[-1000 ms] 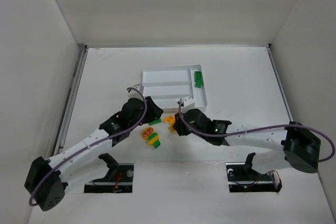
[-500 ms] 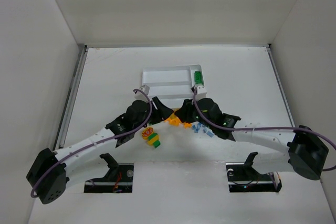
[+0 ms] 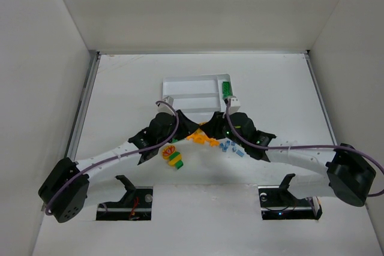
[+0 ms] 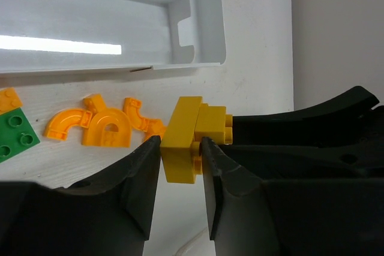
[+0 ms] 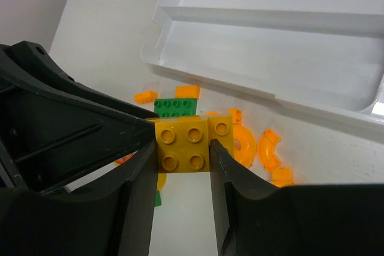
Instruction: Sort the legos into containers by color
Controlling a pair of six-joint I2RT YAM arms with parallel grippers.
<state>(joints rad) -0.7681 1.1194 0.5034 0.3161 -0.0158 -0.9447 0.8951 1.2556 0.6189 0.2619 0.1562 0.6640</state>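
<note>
Left gripper point(image 4: 181, 155): fingers pressed against both faces of a yellow brick assembly point(image 4: 183, 133), pinching it. The assembly is two or more yellow bricks joined; how many cannot be told.

Right gripper point(image 5: 182, 148): fingers clamped on the sides of the same yellow brick assembly point(image 5: 183, 145), four studs showing between them and one more stud on a part at its right edge. Both grippers meet tip to tip on this item.

Location of the item: outside the white tray point(image 3: 180, 82), just off its near rim, in no compartment. In the overhead view the two grippers partly hide it.

Loose legos on the table near the grippers:
- orange arch pieces point(image 4: 107, 129), three curved parts lying close together beside the tray's near rim;
- a green plate point(image 5: 174, 107) flat on the table, with two small orange bricks point(image 5: 188, 91) just beyond it towards the tray;
- pale blue small pieces point(image 3: 231, 146), scattered under the right arm;
- a stacked cluster point(image 3: 174, 156) of yellow, green and orange parts, close to the left arm.

Tray contents: green bricks point(image 3: 226, 89) in the narrow side section at the tray's right end.
</note>
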